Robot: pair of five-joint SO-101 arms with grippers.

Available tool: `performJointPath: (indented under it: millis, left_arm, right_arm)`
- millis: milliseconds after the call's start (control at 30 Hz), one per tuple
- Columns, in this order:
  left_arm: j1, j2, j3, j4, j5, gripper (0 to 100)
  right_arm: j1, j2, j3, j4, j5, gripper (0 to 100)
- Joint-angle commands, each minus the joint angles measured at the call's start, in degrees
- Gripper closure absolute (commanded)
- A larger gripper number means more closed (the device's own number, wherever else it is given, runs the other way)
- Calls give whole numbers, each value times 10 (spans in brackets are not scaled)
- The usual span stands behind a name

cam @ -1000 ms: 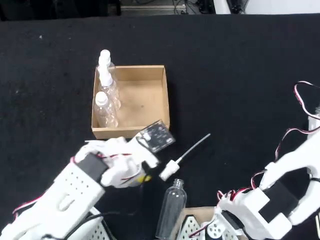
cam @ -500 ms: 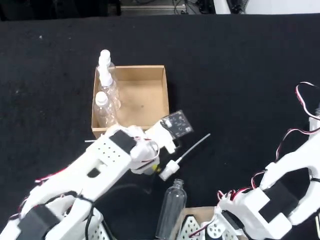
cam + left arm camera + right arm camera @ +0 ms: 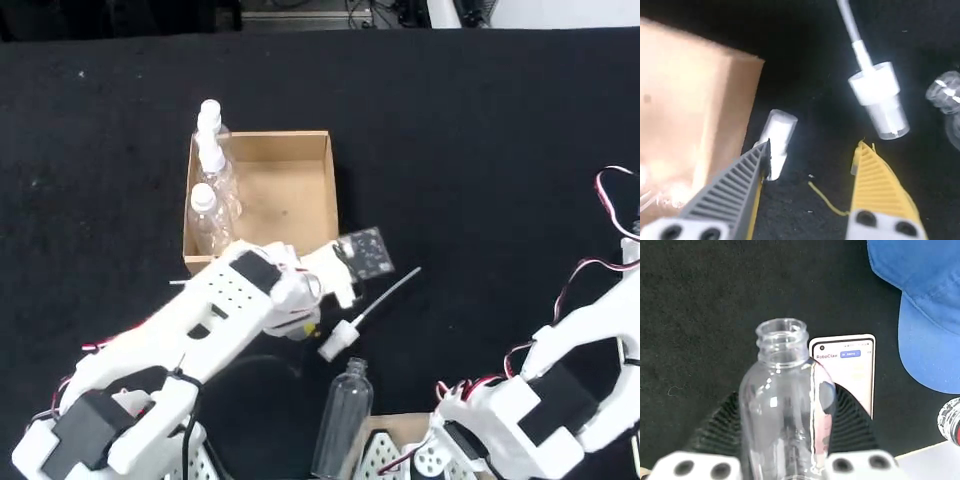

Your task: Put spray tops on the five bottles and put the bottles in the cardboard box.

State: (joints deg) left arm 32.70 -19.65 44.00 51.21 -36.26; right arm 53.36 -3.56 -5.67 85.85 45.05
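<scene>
Left gripper (image 3: 812, 147): fingers spread, near spray top (image 3: 879, 105) | judged light, rigid, slick; take by collar | right gripper (image 3: 786, 395): clamped on bottle (image 3: 782, 360).

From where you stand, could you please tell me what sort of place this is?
Probably a robotics lab bench: a black cloth-covered table, two white robot arms side by side, and a tangle of cables beyond the table's far edge.
</scene>
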Motion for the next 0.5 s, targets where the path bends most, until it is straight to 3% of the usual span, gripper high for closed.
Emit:
performJointPath:
  millis: [0, 467]
  left_arm:
    - [-26, -1, -29, -7, -6, 750]
    - [-27, 39, -7, -25, -19, 755]
  right_arm:
    - [12, -37, -7, 4, 5, 967]
    - [8, -38, 22, -1, 5, 967]
